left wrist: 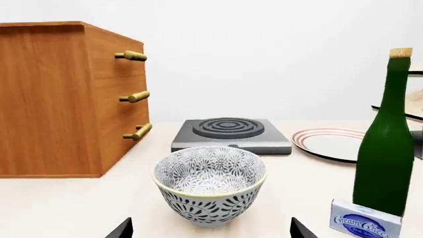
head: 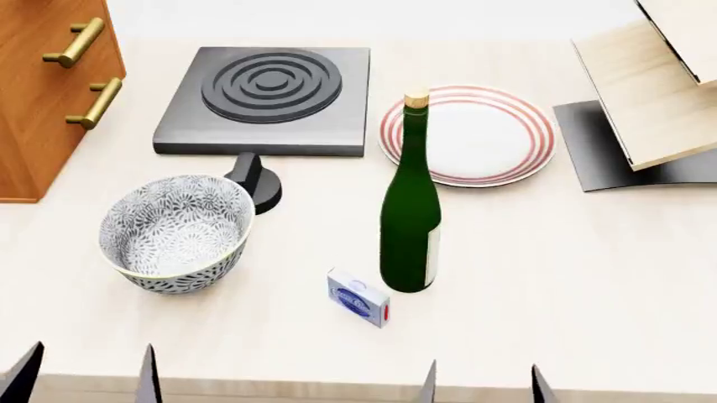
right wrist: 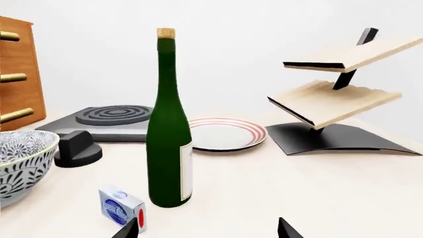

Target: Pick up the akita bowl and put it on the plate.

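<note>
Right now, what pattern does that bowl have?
Dense grey-black flowers on white, on the akita bowl; left wrist view shows it best.

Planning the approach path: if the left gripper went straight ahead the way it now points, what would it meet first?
Most likely the akita bowl. In the left wrist view it sits centred between the left gripper's open fingers, with the stove burner further behind. How far off the bowl is remains unclear.

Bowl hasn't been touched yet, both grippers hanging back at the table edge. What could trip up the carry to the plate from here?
1. The wine bottle stands upright between the akita bowl and the plate; a low, straight carry could topple it.
2. The stove knob sits right beside the bowl's rim, so a finger of the left gripper could catch it.
3. The cream cheese box lies near the right gripper's path.
</note>
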Controlling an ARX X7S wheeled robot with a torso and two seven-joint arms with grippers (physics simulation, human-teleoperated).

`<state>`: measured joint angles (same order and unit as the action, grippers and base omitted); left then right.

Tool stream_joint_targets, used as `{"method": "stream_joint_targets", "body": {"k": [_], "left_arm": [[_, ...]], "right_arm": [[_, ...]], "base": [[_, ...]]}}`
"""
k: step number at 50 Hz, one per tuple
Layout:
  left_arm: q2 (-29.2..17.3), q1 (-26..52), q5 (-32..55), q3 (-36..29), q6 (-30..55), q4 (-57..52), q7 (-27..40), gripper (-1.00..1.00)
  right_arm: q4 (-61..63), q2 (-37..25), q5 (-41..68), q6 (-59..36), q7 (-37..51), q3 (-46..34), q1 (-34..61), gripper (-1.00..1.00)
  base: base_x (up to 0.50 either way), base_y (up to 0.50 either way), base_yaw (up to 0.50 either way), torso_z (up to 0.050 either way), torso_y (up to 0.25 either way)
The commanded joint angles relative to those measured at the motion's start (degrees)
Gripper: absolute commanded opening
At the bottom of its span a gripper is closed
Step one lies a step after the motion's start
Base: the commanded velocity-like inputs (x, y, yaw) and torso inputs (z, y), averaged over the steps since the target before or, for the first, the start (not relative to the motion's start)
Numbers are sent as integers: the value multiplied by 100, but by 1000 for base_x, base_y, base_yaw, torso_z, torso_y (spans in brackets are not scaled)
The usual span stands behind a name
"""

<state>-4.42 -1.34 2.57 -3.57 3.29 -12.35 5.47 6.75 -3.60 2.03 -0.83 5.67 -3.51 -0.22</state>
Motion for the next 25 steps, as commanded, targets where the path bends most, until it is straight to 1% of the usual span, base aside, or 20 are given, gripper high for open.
{"method": "stream_joint_targets", "body": {"k": [1, 13, 19, 25], "left_arm": [[-174, 44, 32, 38, 646, -1439, 239, 100], [-278, 55, 289, 288, 863, -2164, 440, 100], [-314, -115, 557, 505, 744, -2474, 488, 100], [-285, -204, 813, 695, 286, -2267, 478, 100]], "right_arm": [[944, -135, 77, -445, 234, -11, 106, 100], [1739, -254, 339, -747, 358, 81, 57, 100], [2008, -315, 463, -738, 408, 132, -51, 100], [1818, -340, 763, -620, 444, 367, -15, 100]], "base": [[0, 0, 0, 0, 0], [0, 0, 0, 0, 0], [0, 0, 0, 0, 0], [0, 0, 0, 0, 0]]}}
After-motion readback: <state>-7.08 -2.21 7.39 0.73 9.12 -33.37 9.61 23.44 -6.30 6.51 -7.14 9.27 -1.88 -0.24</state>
